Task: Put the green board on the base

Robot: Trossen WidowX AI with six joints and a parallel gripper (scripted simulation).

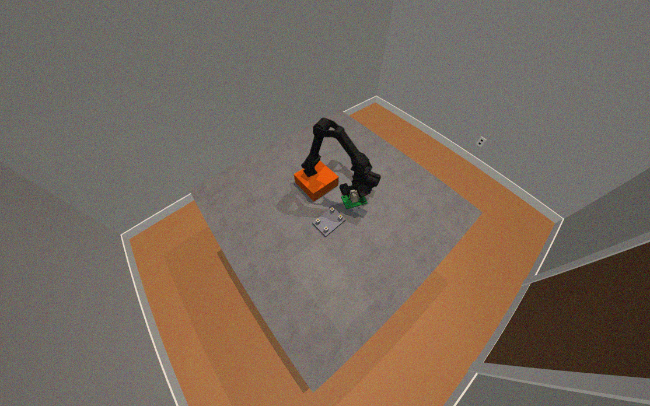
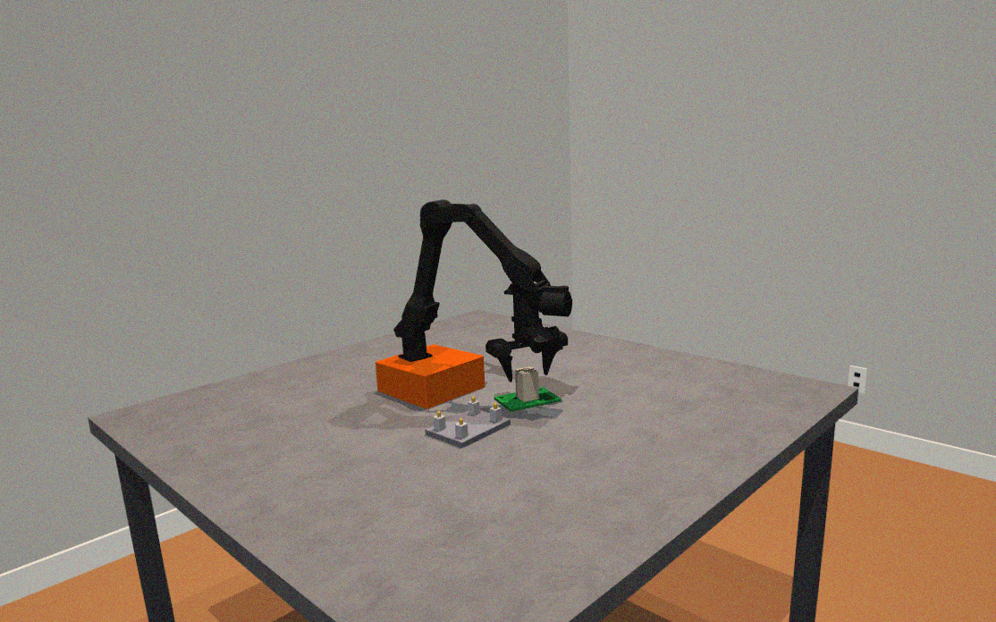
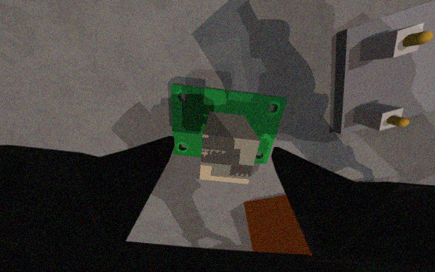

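In my wrist view, the right edge cuts off the grey base (image 1: 328,223) (image 2: 480,429) (image 3: 382,82); from above, my hand (image 1: 356,193) (image 2: 528,376) (image 3: 223,146) hides part of the green board (image 1: 353,205) (image 2: 507,402) (image 3: 245,103).

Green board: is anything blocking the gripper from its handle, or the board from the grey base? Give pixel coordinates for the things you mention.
Nothing visible blocks either way. The open gripper (image 1: 353,190) (image 2: 529,378) (image 3: 223,146) is just above the handle (image 1: 353,196) (image 2: 527,384) (image 3: 247,150); only bare tabletop separates board (image 1: 353,204) (image 2: 513,404) (image 3: 249,102) and base (image 1: 328,223) (image 2: 460,439) (image 3: 390,84).

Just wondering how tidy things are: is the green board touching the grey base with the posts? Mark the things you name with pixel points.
Apart: the exterior view shows tabletop between green board (image 1: 352,205) (image 2: 513,405) (image 3: 245,101) and grey base (image 1: 328,223) (image 2: 460,442) (image 3: 390,82).
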